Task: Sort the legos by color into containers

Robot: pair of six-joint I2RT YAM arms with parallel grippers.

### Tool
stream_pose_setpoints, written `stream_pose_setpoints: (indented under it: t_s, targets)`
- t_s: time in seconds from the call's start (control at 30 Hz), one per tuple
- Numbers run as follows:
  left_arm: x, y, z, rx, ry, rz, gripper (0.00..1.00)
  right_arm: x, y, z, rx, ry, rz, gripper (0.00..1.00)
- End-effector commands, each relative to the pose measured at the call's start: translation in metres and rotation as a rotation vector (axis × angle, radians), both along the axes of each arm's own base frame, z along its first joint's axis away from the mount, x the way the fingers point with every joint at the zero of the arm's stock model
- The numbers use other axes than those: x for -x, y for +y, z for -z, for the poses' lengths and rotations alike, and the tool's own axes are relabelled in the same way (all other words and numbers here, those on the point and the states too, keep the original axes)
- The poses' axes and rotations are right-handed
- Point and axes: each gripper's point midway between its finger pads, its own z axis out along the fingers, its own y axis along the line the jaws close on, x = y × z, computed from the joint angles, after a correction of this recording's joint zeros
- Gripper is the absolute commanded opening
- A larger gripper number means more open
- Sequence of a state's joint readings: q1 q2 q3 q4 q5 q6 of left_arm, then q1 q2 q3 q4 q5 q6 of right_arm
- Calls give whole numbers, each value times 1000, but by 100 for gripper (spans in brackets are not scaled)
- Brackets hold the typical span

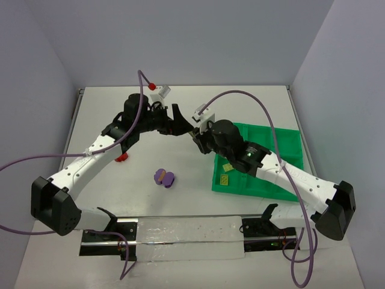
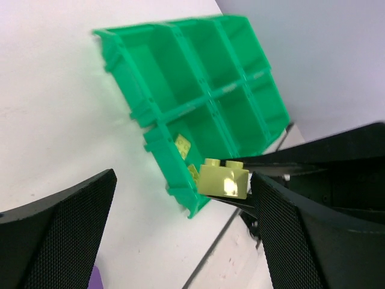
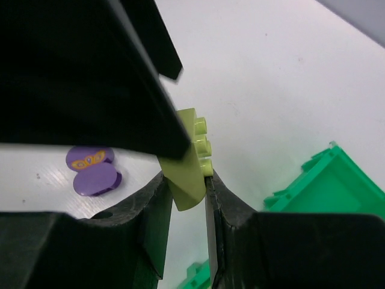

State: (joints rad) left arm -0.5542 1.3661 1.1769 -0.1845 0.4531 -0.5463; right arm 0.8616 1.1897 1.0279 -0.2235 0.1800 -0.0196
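Pale yellow-green brick (image 3: 189,171); bright green tray (image 2: 207,93); purple piece (image 3: 93,171), seemingly orange-patterned.

Two robot arms, the left arm (image 1: 90,159) and the right arm (image 1: 304,180), have smooth white shells, black joints and blocky black bases (image 1: 55,206), a thin purple cable (image 1: 142,90) running along each, and broad black fingers (image 2: 66,232) with fine dotted mesh faces.

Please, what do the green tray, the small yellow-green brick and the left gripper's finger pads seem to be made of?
Green tray: likely moulded hard plastic, glossy; light reflects on its thin walls.
Yellow-green brick: smooth shiny plastic, with a bright highlight and moulded studs.
Left gripper's finger pads: black, matte, fine grid texture; perhaps rubber, uncertain.
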Motion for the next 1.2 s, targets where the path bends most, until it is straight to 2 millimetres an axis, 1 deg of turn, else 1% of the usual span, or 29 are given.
stream_pose_setpoints:
  t_s: [0.0, 0.03, 0.07, 0.1, 0.13, 0.2, 0.27, 0.33, 0.4, 0.43, 0.47, 0.53, 0.57, 0.63, 0.7, 0.8, 0.83, 0.93, 1.0, 1.1, 1.17]
  targets:
    - [-37, 57, -23, 63, -3, -250, 99, 3, -27, 12, -36, 74, 143, 0]
    - [-46, 75, -17, 71, 15, -312, 99, 4, -35, 19, -45, 112, 190, 0]
    - [-49, 86, -14, 77, 23, -355, 99, 4, -43, 25, -49, 143, 230, 0]
    - [-51, 98, -15, 82, 22, -413, 99, 5, -57, 39, -50, 189, 281, 0]
    - [-53, 107, -13, 80, 25, -464, 99, 8, -66, 50, -56, 227, 314, 0]
    - [-59, 122, -6, 53, 34, -560, 99, 14, -81, 58, -107, 282, 387, 0]
    - [-61, 128, 4, 13, 65, -593, 99, 20, -96, 68, -134, 319, 463, 0]
    - [-63, 127, 15, -17, 95, -590, 99, 23, -113, 75, -156, 316, 555, 0]
    - [-62, 124, 19, -18, 110, -570, 99, 26, -120, 80, -172, 322, 586, 3]
    - [-60, 120, 22, -8, 121, -546, 99, 30, -123, 88, -181, 339, 601, 4]
    - [-61, 118, 21, 0, 117, -540, 99, 31, -125, 89, -186, 343, 605, 5]
    - [-60, 116, 21, 13, 110, -532, 99, 35, -128, 99, -178, 366, 620, 7]
    - [-60, 117, 21, 12, 108, -535, 99, 37, -129, 105, -168, 378, 629, 10]
    - [-61, 118, 22, 4, 110, -539, 99, 39, -131, 114, -154, 396, 641, 27]
    - [-61, 119, 24, -6, 113, -539, 99, 39, -128, 117, -159, 400, 635, 54]
    - [-59, 118, 26, -19, 123, -526, 99, 38, -126, 113, -159, 394, 614, 76]
    - [-59, 118, 25, -21, 126, -525, 99, 37, -125, 110, -163, 390, 612, 79]
    - [-59, 120, 24, -30, 119, -532, 99, 31, -123, 91, -175, 351, 603, 81]
    - [-59, 124, 25, -49, 119, -547, 99, 27, -118, 70, -193, 303, 570, 80]
    - [-54, 134, 36, -98, 126, -581, 99, 26, -98, 31, -256, 234, 480, 77]
    - [-51, 144, 42, -129, 128, -624, 99, 28, -82, 16, -289, 215, 423, 77]
